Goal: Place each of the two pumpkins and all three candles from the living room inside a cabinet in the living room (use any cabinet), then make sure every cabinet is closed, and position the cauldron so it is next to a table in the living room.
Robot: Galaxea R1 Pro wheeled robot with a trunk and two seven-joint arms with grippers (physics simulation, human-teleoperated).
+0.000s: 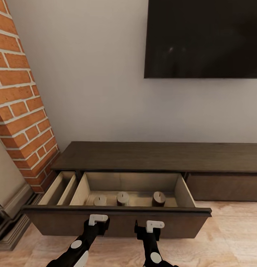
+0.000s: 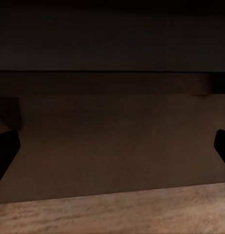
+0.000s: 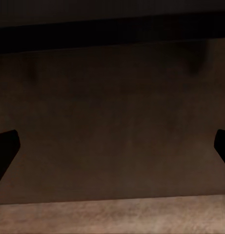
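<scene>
Pale wood floor [image 1: 232, 230] runs up to the long dark cabinet [image 1: 162, 155] against the grey wall, under a black TV screen [image 1: 204, 37], with a brick column [image 1: 20, 100] at the left. One wide drawer [image 1: 117, 218] of the cabinet stands pulled out toward the robot. Inside it I count three candles [image 1: 123, 198], standing upright in a row near the front, apart from one another. A narrower compartment at the drawer's left looks bare. No pumpkins can be counted here, and the cauldron and table are out of frame.

Both grippers sit low, close to the drawer's front panel: the left gripper [image 1: 97, 219] toward the panel's middle-left, the right gripper [image 1: 154, 224] toward its middle-right. In both wrist views the dark fingertips sit at the far edges of the picture, so the fingers of each are spread wide and hold nothing.

The main risk, as I judge it: pushing unevenly with two arms could skew the drawer so it jams, or a hard shove could topple the candles. Shutting it now would also mean reopening for the pumpkins, if they go in this drawer.
</scene>
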